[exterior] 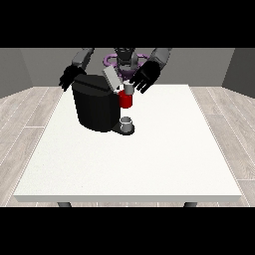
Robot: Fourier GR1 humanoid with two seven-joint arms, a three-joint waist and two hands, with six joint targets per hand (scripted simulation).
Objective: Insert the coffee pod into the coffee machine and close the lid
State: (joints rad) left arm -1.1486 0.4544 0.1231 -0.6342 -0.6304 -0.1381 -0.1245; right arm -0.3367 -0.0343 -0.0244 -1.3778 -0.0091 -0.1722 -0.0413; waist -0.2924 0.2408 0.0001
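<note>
Now the hand at the view's right [145, 76] apparently holds the coffee pod [129, 88] just above the coffee machine's [94, 107] red holder [126, 99], so the raised lid [111, 77] might jam if the pod sits crooked.

The robot is small and mostly grey. Its body [125, 59] is dark grey in the middle, with a purple ring shape showing behind it on both sides. Each arm has a light grey, smooth, rounded sleeve part, like a tube. One grey arm [82, 57] shows at the view's left and the other arm [160, 56] at the view's right. Each arm ends in a black robot hand: one robot hand [70, 77] at the view's left, one robot hand [146, 75] at the view's right, with dark fingers.
</note>
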